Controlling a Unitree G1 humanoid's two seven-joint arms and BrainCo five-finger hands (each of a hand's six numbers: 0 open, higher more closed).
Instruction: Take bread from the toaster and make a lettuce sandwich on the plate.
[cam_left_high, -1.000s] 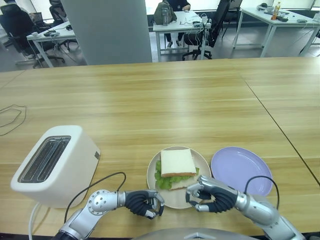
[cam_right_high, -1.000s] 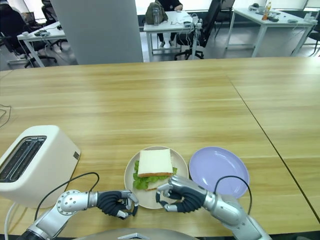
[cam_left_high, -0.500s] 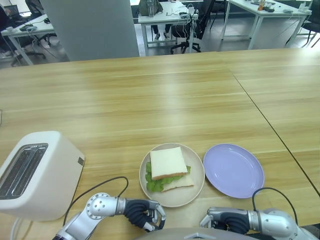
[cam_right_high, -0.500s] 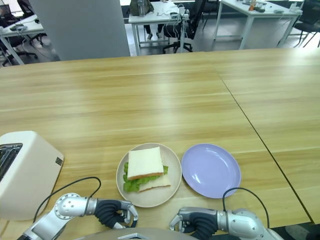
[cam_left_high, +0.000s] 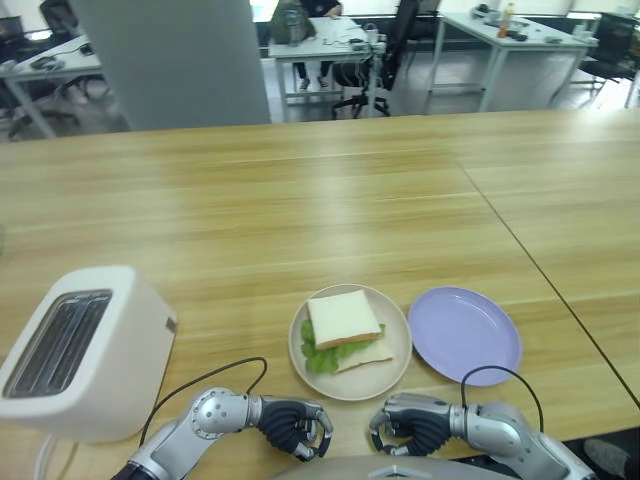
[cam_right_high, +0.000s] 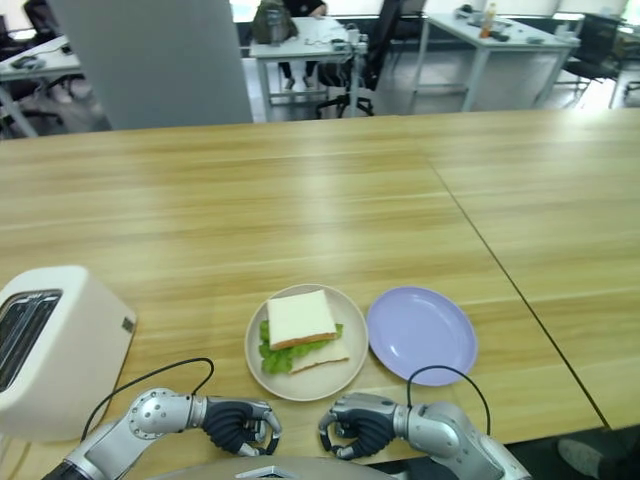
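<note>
White bread (cam_left_high: 343, 318) sits on green lettuce (cam_left_high: 318, 358), with one more slice under it. The sandwich (cam_left_high: 350, 340) lies on the tan plate (cam_left_high: 345, 386), near the toaster (cam_left_high: 85, 350). A purple plate (cam_left_high: 465, 335) is just beside it.

I think the job looks done. The best thing now is to hold both hands away from the plate so nothing gets bumped. The top slice sits a bit crooked, so a soft nudge could line it up.

The left hand (cam_left_high: 292, 428) and right hand (cam_left_high: 412, 428) are at the near edge of the table (cam_left_high: 300, 200). Their fingers are curled in, holding nothing and touching no food.
</note>
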